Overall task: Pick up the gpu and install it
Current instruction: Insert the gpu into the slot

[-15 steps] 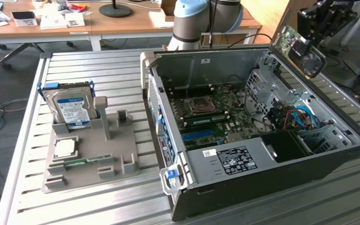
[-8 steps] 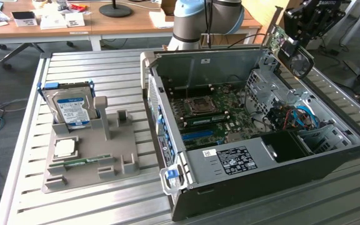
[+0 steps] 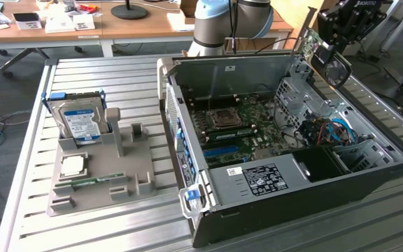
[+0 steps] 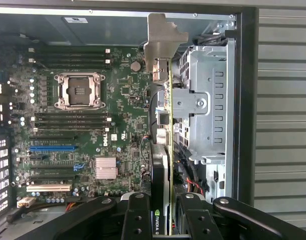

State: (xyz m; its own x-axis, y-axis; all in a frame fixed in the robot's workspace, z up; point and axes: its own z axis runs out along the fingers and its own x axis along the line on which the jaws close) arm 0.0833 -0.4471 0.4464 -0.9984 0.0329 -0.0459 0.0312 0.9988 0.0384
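The gripper point(image 4: 168, 222) is closed partway on the gpu point(image 4: 163, 165), pinching the thin card edge-on, with its silver bracket point(image 4: 160, 35) at the end away from the gripper. The card hangs above the open computer case point(image 3: 369, 178), probably so its edge can be lined up with the motherboard point(image 4: 122, 100) slots below. Farther off, a grey parts holder point(image 3: 96, 178) on the bench point(image 3: 82, 73) carries the hard drive point(image 3: 81, 123).

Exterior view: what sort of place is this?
Probably a robotics lab or test workshop: an open desktop computer case sits on a slatted metal table, a gray fixture holds a hard drive, and a robot arm stands behind.
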